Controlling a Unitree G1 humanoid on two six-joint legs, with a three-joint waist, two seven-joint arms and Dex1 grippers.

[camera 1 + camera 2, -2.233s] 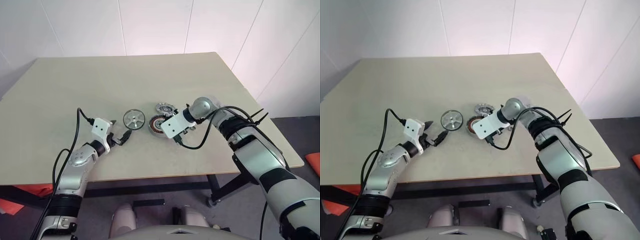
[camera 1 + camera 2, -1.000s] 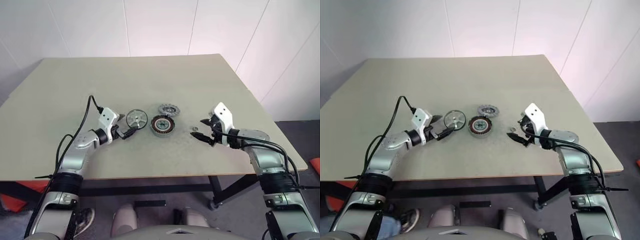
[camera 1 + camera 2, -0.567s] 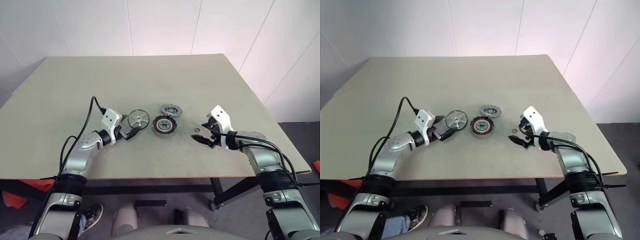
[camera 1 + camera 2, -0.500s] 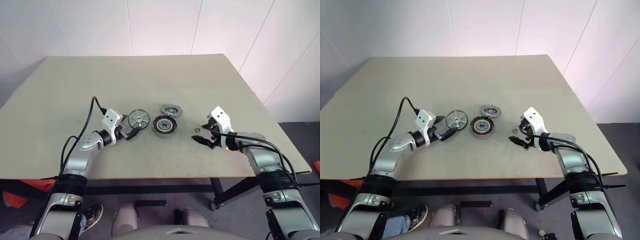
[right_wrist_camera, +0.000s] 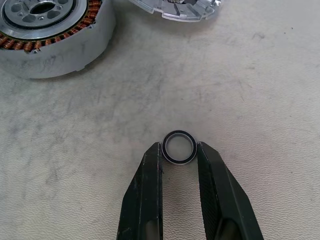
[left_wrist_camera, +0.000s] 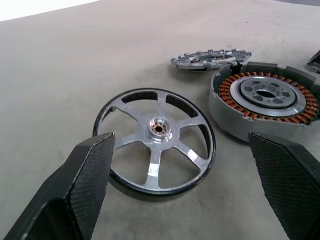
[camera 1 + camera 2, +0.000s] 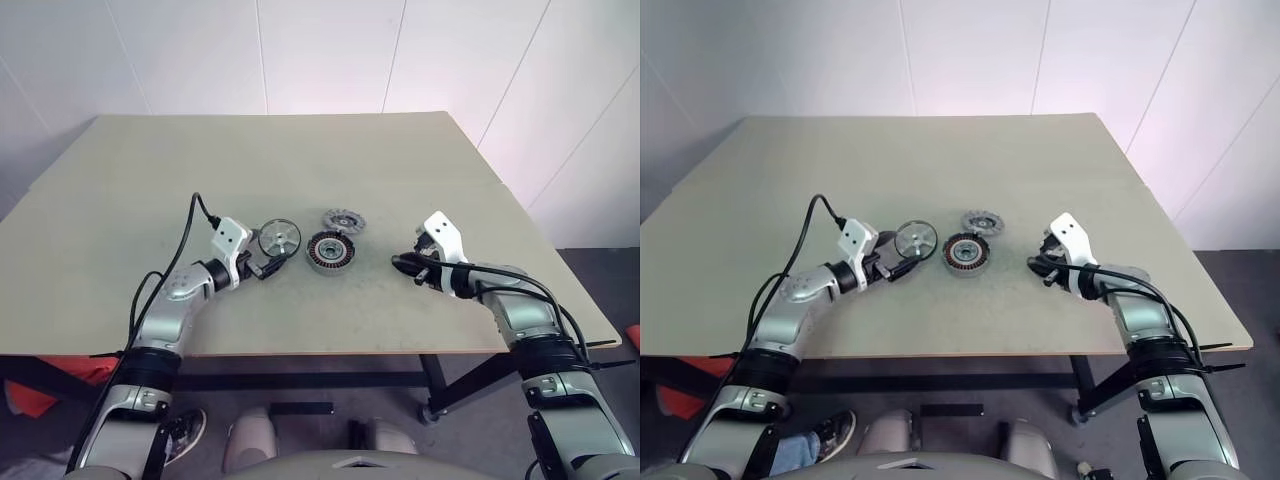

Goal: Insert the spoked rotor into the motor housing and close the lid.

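**Right gripper pinching a small ring beside the motor parts**

The right gripper [image 5: 178,152] had its fingertips closed against a small dark ring [image 5: 179,147] lying on the table [image 7: 300,160]. The left gripper [image 6: 185,150] stood wide open, its fingers flanking the spoked rotor [image 6: 156,139]. The motor housing [image 6: 265,102] lay just beside the rotor, the lid [image 6: 210,59] behind it, leaning on the housing's rim

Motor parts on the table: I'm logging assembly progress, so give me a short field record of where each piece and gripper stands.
spoked rotor: tilted on table, between the open left gripper fingers, not gripped
motor housing: beside rotor, windings exposed
lid: behind housing, off
small ring: on table, pinched by right gripper
rotor inserted: no
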